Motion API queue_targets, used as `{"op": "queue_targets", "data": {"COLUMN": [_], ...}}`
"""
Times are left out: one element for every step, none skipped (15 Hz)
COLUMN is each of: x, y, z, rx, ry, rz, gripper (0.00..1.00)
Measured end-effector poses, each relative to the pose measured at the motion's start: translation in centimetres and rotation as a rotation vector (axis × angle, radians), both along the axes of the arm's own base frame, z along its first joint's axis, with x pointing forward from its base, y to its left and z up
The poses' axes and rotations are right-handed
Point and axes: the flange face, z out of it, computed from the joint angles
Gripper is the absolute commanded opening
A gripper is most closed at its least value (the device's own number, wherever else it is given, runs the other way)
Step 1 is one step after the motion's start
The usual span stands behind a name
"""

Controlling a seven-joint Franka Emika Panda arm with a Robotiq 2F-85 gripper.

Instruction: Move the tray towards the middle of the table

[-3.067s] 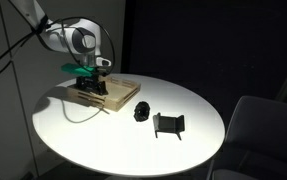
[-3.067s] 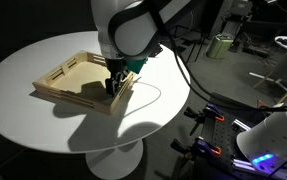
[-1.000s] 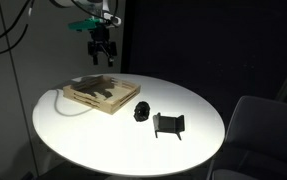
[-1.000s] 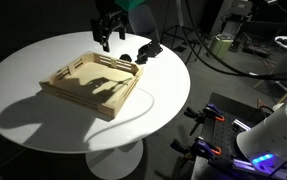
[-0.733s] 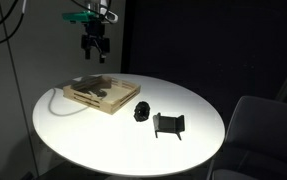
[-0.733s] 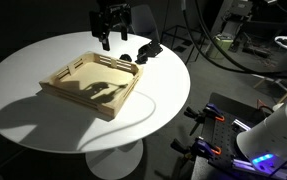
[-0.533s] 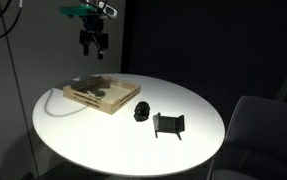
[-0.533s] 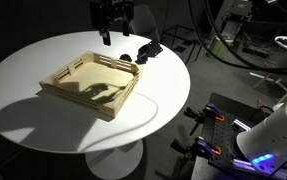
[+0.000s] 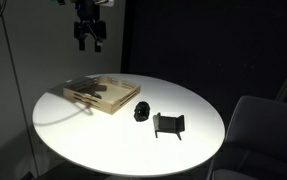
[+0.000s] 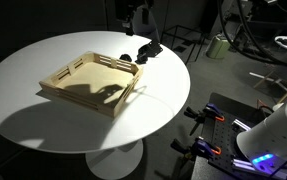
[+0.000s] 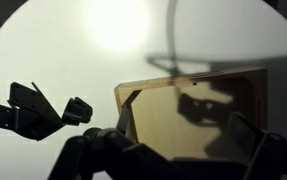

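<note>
The light-wood tray [image 9: 101, 96] lies on the round white table [image 9: 188, 100], toward one edge. It also shows in the exterior view [image 10: 91, 83] and in the wrist view [image 11: 193, 110]. My gripper [image 9: 88, 42] hangs high above the tray, open and empty, touching nothing. In an exterior view it is at the top edge of the picture [image 10: 134, 22]. In the wrist view its dark fingers [image 11: 175, 160] frame the tray from far above. The gripper's shadow falls inside the tray.
A small black roundish object [image 9: 140, 113] and a black stand-like bracket [image 9: 168, 124] lie on the table beside the tray; both show in the wrist view [image 11: 78, 110] [image 11: 23, 112]. A grey chair [image 9: 258, 130] stands by the table. Cables and equipment sit beyond the table [image 10: 248, 140].
My gripper, down at the tray's rim 3 seconds ago, has let go and kept rising well above it. The tray has lain still over the last second.
</note>
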Motion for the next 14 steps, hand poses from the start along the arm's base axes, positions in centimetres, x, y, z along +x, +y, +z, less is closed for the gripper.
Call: {"op": "queue_targets", "data": {"x": [-0.4, -0.7, -0.8, -0.9, -0.8, -0.7, -0.7, -0.8, -0.8, -0.9, -1.1, -1.3, -1.5, -1.7], "y": [-0.5, -1.0, -1.5, -2.0, -2.5, -3.1, -3.6, -4.1, -4.6, -4.9, -5.2, -5.4, -5.6, -5.8], "z": [0.1, 0.1, 0.1, 0.1, 0.0, -0.1, -0.3, -0.4, -0.5, -0.6, -0.5, -0.4, -0.3, -0.1], "rx": [-0.005, -0.008, -0.009, -0.004, 0.001, 0.006, 0.009, 0.011, 0.015, 0.018, 0.019, 0.02, 0.021, 0.022], "ry": [-0.006, -0.018, -0.037, -0.064, -0.095, -0.123, -0.147, -0.164, -0.177, -0.187, -0.193, -0.195, -0.197, -0.199], "rz": [-0.003, -0.004, -0.001, 0.003, 0.01, 0.015, 0.017, 0.017, 0.016, 0.011, 0.007, 0.002, -0.003, -0.008], "gripper": [1.0, 1.0, 1.0, 1.0, 1.0, 1.0, 1.0, 1.0, 1.0, 1.0, 1.0, 1.0, 1.0, 1.0]}}
